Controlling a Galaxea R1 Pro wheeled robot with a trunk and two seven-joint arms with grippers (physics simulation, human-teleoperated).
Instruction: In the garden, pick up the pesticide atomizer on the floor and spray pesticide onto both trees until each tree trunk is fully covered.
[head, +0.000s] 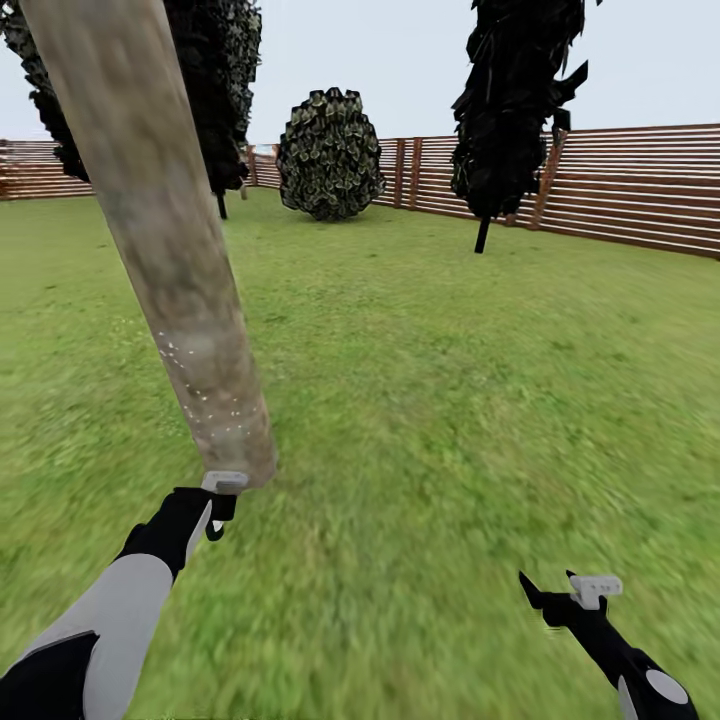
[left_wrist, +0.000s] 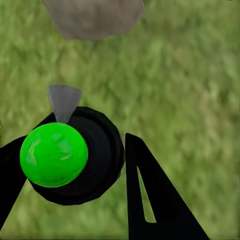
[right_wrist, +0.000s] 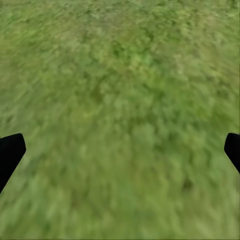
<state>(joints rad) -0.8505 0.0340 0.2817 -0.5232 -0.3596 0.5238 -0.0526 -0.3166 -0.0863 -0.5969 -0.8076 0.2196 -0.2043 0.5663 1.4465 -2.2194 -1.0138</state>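
A thick, leaning grey-brown tree trunk crosses the left of the head view, and its base lies just ahead of the left wrist camera. Fine white specks of pesticide dot the trunk's lower part. My left gripper sits right at the foot of the trunk, shut on the pesticide atomizer. The atomizer is a dark round body with a bright green knob and a grey nozzle aimed at the trunk. Low at the right, my right gripper hangs open over bare grass, its fingertips wide apart.
Green lawn stretches all around. A brown slatted fence runs along the back and right. A round leafy bush and two thin-trunked dark trees stand in front of the fence.
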